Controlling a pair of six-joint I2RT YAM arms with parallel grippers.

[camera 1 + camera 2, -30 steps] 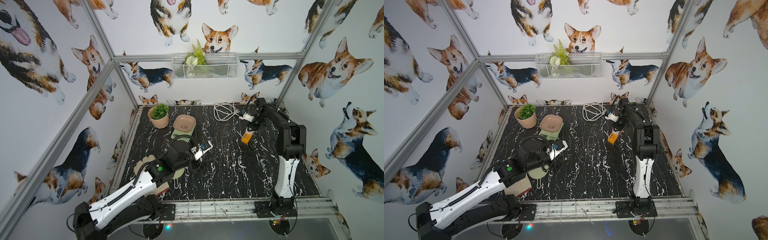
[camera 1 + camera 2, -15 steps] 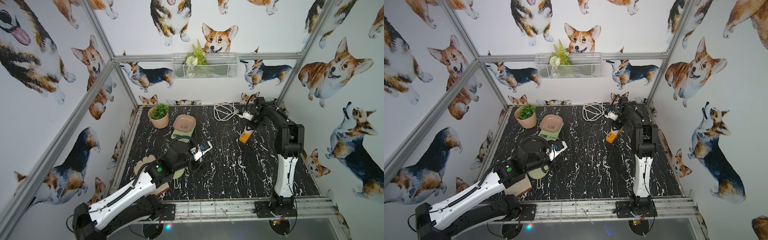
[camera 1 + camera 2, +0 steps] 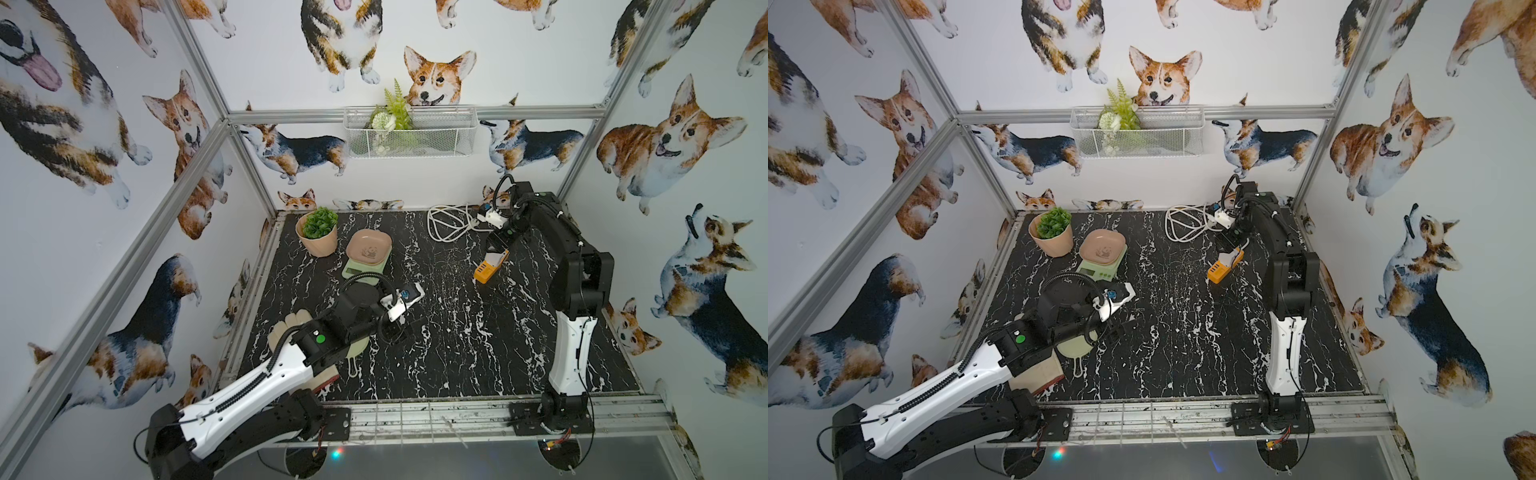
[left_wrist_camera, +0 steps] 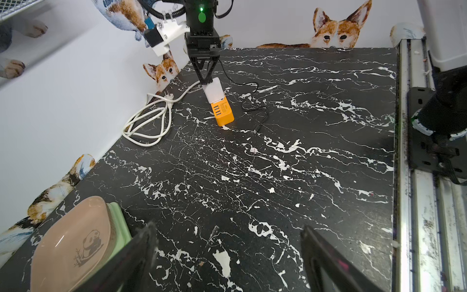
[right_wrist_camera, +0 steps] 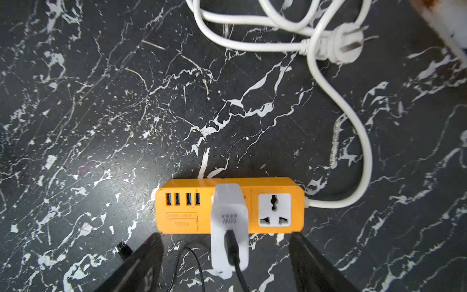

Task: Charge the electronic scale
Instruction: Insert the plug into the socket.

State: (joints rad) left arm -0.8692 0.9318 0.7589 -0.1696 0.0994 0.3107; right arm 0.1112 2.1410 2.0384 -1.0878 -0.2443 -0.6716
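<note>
Right gripper (image 5: 225, 236): fingers are standing wide apart, flanking the white charger (image 5: 228, 215), gripping nothing.
Left gripper (image 4: 228, 227): fingers are hanging open and empty near the electronic scale (image 4: 70, 240).
White charger: is sitting plugged into the orange power strip (image 5: 182, 209).
Black cable (image 5: 233, 249): is running from the white charger; its free end is apparently lying loose on the table (image 5: 101, 126).
Electronic scale: is standing beside the potted plant (image 3: 318, 230), well apart from the orange power strip; connecting it is seemingly remaining.

"S204" and "USB SOCKET" on the orange power strip (image 5: 177, 209); "66W" on the white charger (image 5: 228, 202)

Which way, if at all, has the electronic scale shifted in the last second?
No. In a top view the electronic scale sits just where it was, with the same position beside the plant pot.
</note>
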